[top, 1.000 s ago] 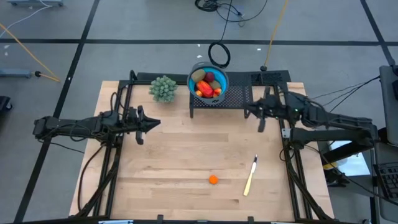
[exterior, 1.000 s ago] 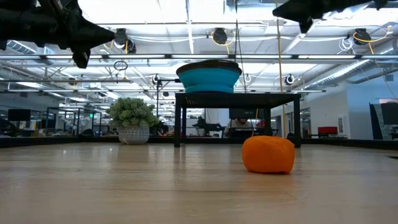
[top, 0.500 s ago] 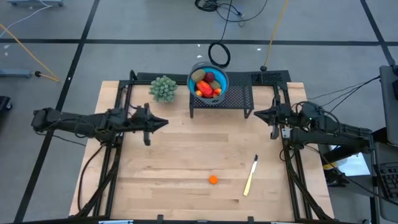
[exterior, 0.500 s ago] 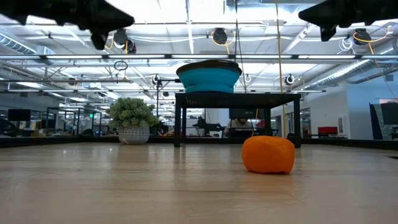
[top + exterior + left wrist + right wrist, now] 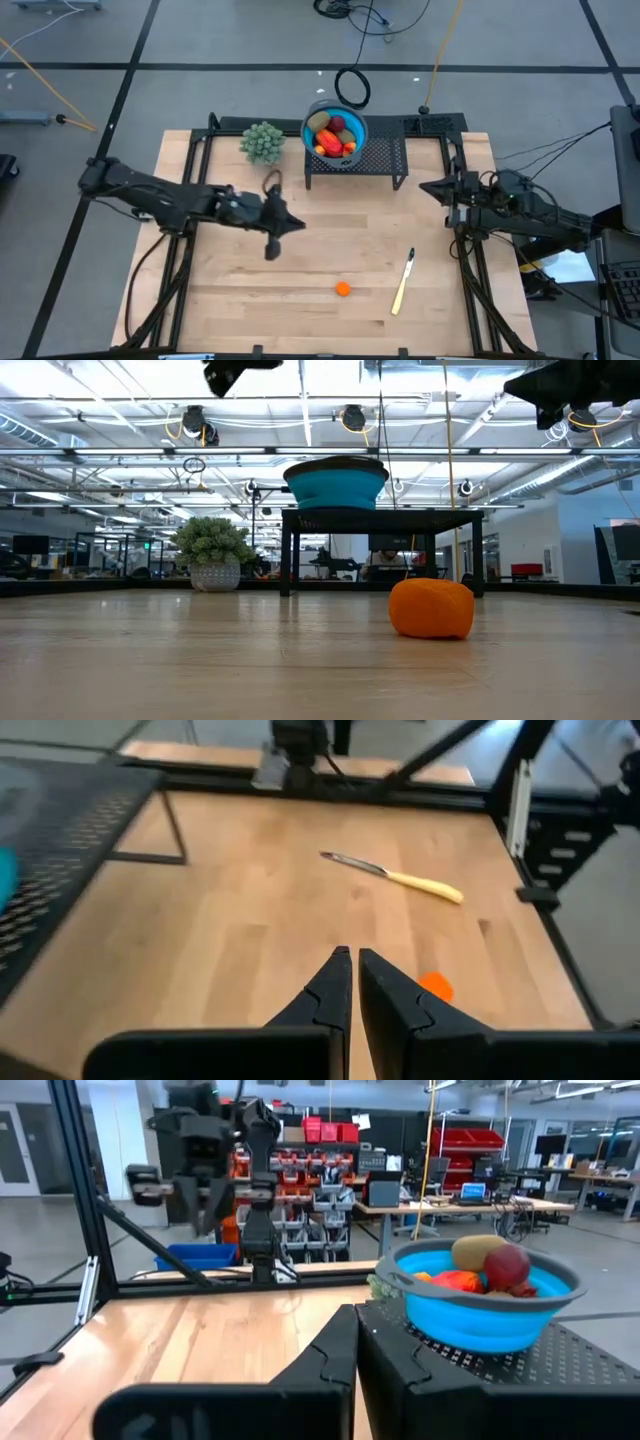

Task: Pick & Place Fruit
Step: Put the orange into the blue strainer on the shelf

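Observation:
A tiny orange fruit piece (image 5: 343,289) lies alone on the wooden table toward the near edge; it also shows in the low view (image 5: 431,608) and the left wrist view (image 5: 435,986). The other fruit (image 5: 335,134), namely red-orange, dark red and olive-green pieces, lies in the blue bowl (image 5: 478,1316) on the black mesh stand (image 5: 385,158). My left gripper (image 5: 273,228) hangs shut above the table's middle, left of and farther back than the orange piece, and holds nothing (image 5: 350,960). My right gripper (image 5: 430,187) is shut (image 5: 352,1320) and waits by the right edge.
A yellow-handled knife (image 5: 403,283) lies right of the orange piece. A bushy pale-green plant ball (image 5: 263,142) stands left of the bowl at the far edge. Black frame rails run along the table's left and right sides. Bare wood lies between the arms.
My left arm has reached out toward the table's right and near edge, and its gripper has come from the left side to above the middle, closer to the orange piece. My right arm has drawn back toward the right edge. The fruit pieces have stayed still.

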